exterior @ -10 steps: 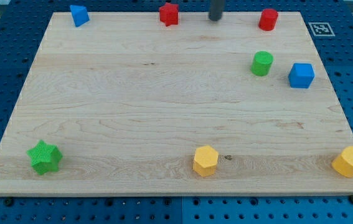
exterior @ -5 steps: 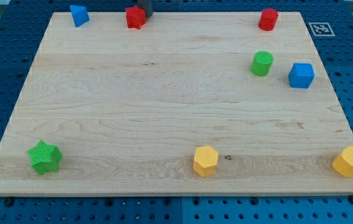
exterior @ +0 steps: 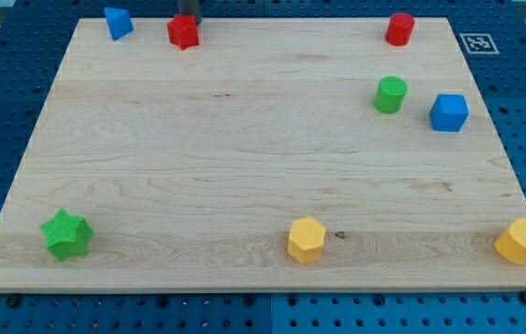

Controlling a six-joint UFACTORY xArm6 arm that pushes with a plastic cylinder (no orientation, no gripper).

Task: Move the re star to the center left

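Note:
The red star (exterior: pixel 182 32) sits near the board's top edge, left of the middle. My tip (exterior: pixel 191 19) is a dark rod coming in from the view's top; its lower end touches the star's upper right side. A blue block of unclear shape (exterior: pixel 117 22) lies to the star's left at the top edge.
A red cylinder (exterior: pixel 399 29) stands at the top right. A green cylinder (exterior: pixel 391 95) and a blue cube (exterior: pixel 449 112) are at the right. A green star (exterior: pixel 66 234) is at the bottom left. A yellow hexagonal block and a yellow heart lie along the bottom.
My tip has swept left along the top edge, met the red star and pushed it left and slightly down. The other blocks have not moved.

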